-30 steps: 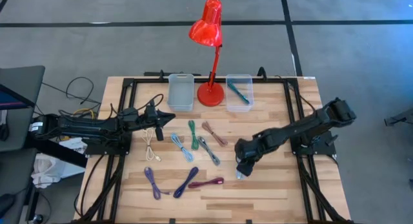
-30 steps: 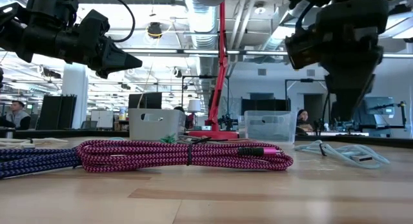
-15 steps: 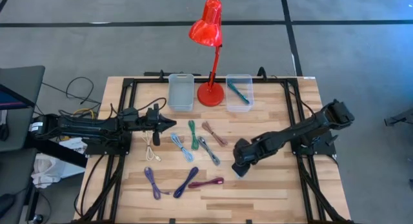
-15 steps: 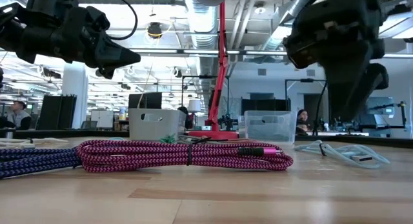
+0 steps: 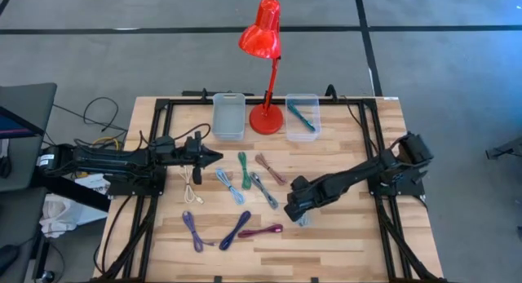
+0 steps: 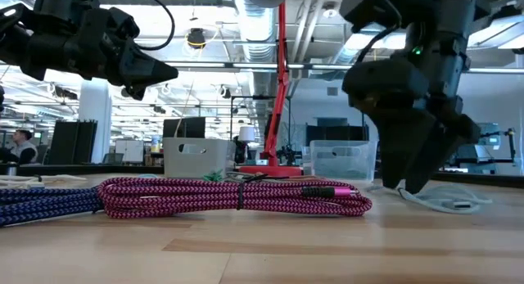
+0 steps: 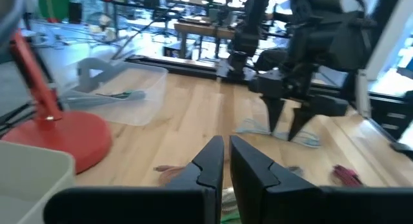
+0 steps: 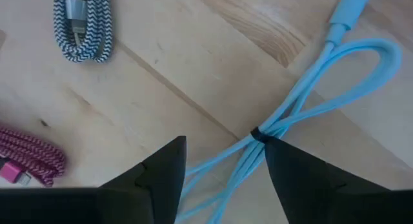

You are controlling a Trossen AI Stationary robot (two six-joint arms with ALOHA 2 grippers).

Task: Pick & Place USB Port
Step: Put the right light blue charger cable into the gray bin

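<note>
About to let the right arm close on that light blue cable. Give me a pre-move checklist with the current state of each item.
1. Right hand open: ok, fingers spread.
2. Light blue cable between the fingers: ok, its tied middle lies in the gap in the right wrist view.
3. Fingertips down at the table: ok, low view shows them at the surface.
4. Nearby pink cable clear of the fingers: ok.
5. Left hand out of the way: ok, shut, over the table's left side.
6. Clear bin has room: ok, holds one cable.
</note>
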